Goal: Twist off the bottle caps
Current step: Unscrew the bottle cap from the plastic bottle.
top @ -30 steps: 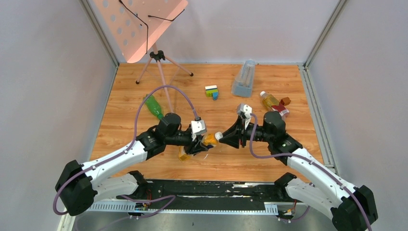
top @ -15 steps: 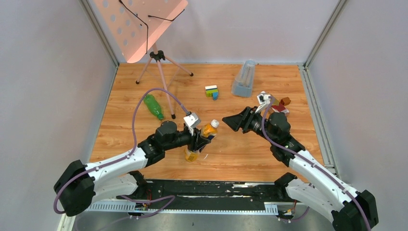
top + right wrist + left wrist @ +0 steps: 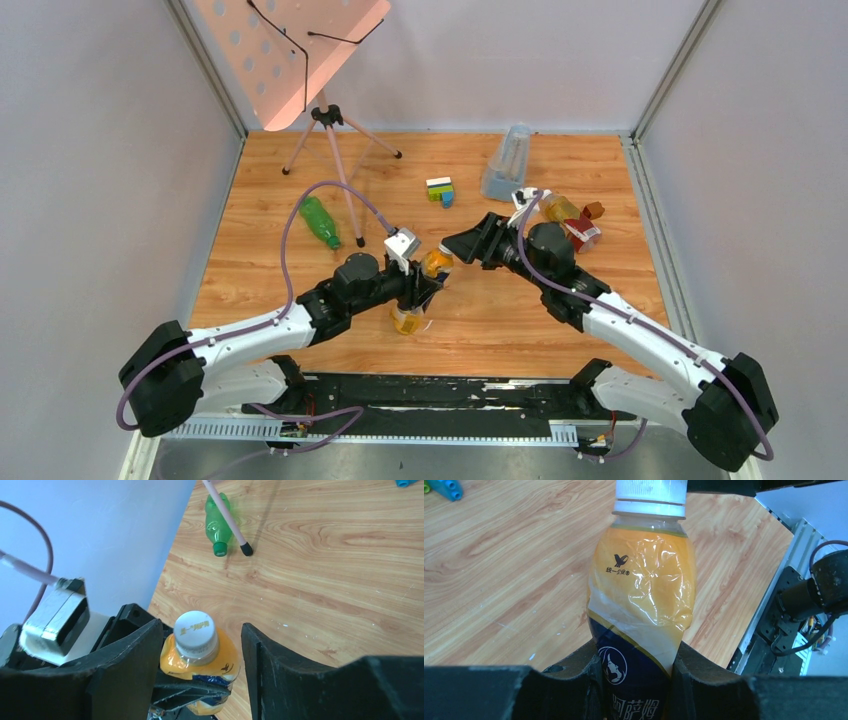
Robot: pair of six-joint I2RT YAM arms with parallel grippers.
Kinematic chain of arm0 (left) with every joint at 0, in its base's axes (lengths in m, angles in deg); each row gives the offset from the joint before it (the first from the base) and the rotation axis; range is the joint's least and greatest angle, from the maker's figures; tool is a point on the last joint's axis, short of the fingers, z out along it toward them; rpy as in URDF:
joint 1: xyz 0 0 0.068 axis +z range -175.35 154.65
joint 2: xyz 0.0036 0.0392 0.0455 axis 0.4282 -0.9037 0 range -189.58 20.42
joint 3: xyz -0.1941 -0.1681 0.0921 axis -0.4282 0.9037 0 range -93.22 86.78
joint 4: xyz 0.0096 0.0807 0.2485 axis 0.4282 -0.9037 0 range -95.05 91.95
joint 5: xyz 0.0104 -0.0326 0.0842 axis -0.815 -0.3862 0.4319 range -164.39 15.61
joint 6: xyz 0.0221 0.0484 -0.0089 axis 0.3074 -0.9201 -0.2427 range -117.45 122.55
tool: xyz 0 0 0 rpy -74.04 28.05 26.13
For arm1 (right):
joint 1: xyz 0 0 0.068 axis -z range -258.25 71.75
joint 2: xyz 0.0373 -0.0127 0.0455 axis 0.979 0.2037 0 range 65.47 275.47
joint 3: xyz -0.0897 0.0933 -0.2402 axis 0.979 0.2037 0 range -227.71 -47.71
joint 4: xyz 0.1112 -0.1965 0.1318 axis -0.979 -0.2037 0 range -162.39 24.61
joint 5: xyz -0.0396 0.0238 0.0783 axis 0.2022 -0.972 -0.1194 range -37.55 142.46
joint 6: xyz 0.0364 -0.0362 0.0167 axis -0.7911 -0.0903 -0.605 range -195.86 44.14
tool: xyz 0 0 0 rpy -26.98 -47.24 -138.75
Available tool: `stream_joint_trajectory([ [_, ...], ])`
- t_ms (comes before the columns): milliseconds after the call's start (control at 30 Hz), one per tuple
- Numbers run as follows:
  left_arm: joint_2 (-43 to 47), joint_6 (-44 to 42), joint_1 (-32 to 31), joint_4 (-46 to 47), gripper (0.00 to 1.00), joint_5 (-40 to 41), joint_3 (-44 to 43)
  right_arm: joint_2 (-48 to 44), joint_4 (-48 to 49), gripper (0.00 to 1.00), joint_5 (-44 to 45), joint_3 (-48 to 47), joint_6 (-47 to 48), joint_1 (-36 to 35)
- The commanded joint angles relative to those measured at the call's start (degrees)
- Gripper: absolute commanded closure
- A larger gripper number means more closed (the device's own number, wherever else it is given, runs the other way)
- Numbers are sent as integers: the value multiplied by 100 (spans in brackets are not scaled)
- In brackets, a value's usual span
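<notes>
Green bottle (image 3: pixel 320 222): laid flat on the tabletop (image 3: pixel 250 280), at the left, with its green cap (image 3: pixel 219 549) screwed on.
Left pincer (image 3: pixel 636 675): clamped on the lower body of the yellow-label bottle (image 3: pixel 642 595), which is held tilted.
White cap (image 3: pixel 196 630): seated on that bottle's neck.
Right pincer (image 3: pixel 200 647): spread wide, a finger on either side of the white cap — no contact seen.
Red-label bottle (image 3: pixel 578 230): laid at the right, partly hidden.

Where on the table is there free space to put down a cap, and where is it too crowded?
Bare wood lies along the left edge, between the green bottle and the left arm, and in the near middle, between the held bottle and the right arm. Crowded: the far right, with clear container, red-label bottle and brown block.
</notes>
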State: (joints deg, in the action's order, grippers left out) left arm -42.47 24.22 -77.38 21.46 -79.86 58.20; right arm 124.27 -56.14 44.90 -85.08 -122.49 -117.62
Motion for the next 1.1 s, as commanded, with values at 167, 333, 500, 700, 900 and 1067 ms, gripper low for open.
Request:
stream_joint_trajectory([
  [167, -72, 175, -113, 391, 100, 412, -359, 510, 520, 51, 603, -447, -136, -153],
  [333, -173, 198, -130, 450, 100, 429, -399, 704, 671, 56, 611, -504, -145, -182],
  [500, -264, 215, -138, 462, 100, 461, -445, 875, 674, 56, 630, -583, -154, -274],
  [700, -328, 215, -138, 446, 100, 530, -494, 848, 741, 70, 747, -452, -171, -299],
  [900, -306, 255, -140, 512, 100, 530, -443, 872, 709, 93, 650, -451, -181, -299],
  [1067, -273, 306, -139, 619, 100, 530, -378, 814, 808, 100, 580, -394, -148, -298],
])
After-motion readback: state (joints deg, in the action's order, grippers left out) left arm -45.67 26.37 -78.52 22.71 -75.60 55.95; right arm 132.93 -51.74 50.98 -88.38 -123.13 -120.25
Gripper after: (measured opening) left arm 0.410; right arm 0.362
